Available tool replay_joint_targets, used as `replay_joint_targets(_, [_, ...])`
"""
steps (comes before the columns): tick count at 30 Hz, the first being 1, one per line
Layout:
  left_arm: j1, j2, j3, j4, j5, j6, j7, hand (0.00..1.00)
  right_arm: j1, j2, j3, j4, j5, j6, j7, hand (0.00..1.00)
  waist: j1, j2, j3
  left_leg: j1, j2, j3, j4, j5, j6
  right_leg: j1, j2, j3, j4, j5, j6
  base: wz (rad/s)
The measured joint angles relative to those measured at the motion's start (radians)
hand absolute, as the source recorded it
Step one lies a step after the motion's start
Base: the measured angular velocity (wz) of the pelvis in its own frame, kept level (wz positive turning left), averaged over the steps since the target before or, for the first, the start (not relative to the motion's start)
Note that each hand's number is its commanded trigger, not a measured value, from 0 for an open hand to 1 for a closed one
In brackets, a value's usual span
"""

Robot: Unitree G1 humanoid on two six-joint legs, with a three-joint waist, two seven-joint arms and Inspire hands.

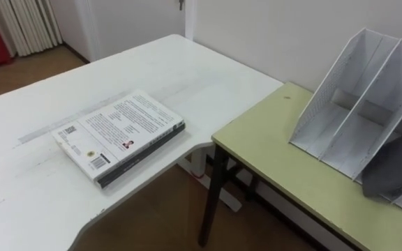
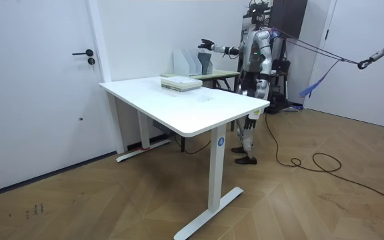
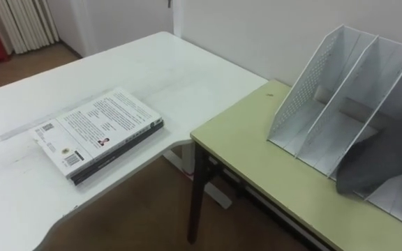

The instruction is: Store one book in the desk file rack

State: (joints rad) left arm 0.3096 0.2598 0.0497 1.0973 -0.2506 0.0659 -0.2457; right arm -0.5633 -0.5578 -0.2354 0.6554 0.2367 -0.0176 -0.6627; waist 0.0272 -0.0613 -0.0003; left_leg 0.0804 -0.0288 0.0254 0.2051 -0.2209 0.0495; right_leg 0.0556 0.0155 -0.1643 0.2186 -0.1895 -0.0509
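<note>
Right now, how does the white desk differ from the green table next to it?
The white desk has a white top and white legs; the green table has a pale green top and dark legs. The white desk carries the book; the green table carries the file rack. Both stand by the wall.

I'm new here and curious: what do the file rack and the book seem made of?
File rack: pale grey perforated sheet, perhaps metal or plastic, matte; its side wall shows rows of small holes. Book: paper, likely a softcover; printed cover, thin dark spine edge.
</note>
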Motion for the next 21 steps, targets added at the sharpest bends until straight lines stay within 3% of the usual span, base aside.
replay_joint_targets(8, [0.0,0.006,-0.016,0.0,0.071,0.0,0.019,0.0,-0.016,-0.007,0.0,0.0,0.0,-0.002,-0.003,0.0,-0.001,-0.009,0.0028,0.004,0.0,0.0,0.0,0.0,0.0,-0.002,-0.001,0.001,0.0,0.0,0.0,0.0])
replay_joint_targets(14, [-0.004,0.006,-0.015,0.0,0.112,0.0,0.02,0.0,-0.016,-0.007,0.0,-0.051,0.028,-0.004,-0.023,0.0,0.005,-0.011,0.0017,0.003,0.001,0.001,0.0,0.0,0.0,-0.004,0.002,0.025,0.002,0.0,0.0,-0.04])
replay_joint_targets(21, [-0.031,0.003,-0.015,-0.001,0.136,0.0,0.023,0.0,-0.016,-0.007,-0.003,-0.213,0.078,-0.009,-0.032,0.0,-0.008,-0.005,-0.005,0.01,0.002,0.007,0.0,0.0,0.0,-0.003,0.005,0.03,-0.013,0.001,0.0,0.0])
